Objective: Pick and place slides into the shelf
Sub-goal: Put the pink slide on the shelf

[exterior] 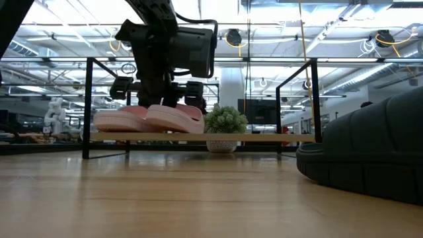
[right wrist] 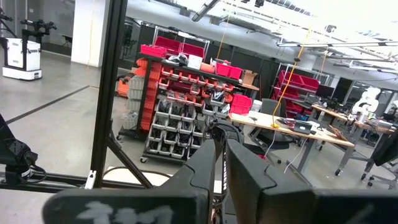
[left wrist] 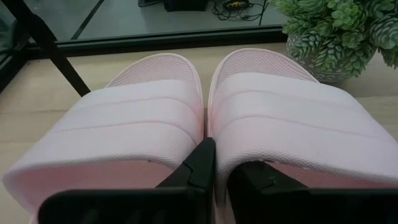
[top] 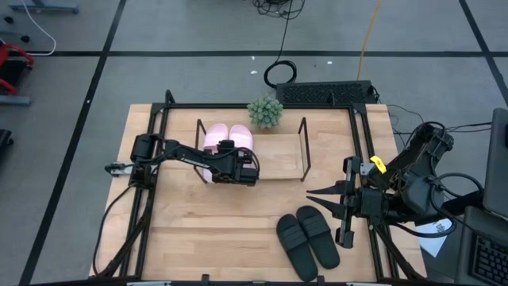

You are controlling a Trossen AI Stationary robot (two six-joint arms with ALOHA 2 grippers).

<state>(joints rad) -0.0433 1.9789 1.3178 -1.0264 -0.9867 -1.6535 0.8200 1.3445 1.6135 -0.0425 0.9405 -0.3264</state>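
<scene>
The shelf (top: 278,159) is carrying the pink slides (top: 228,139) side by side at its left end, while the black slides (top: 308,237) are lying on the table (top: 214,230) in front. The left gripper (left wrist: 219,163) is gripping the right pink slide by the inner side of its strap, one finger between the two slides; the right gripper (top: 311,193), fingers together and empty, is waiting by the table's right edge.

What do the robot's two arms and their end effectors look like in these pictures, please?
Both arms are dark, jointed and matte. The left arm ends in a boxy black wrist block, with black cable trailing near its base. The right arm is bulkier, wrapped in looping black cables, with a yellow tag near its wrist. The left end effector and right end effector each have two tapered black fingers.
</scene>
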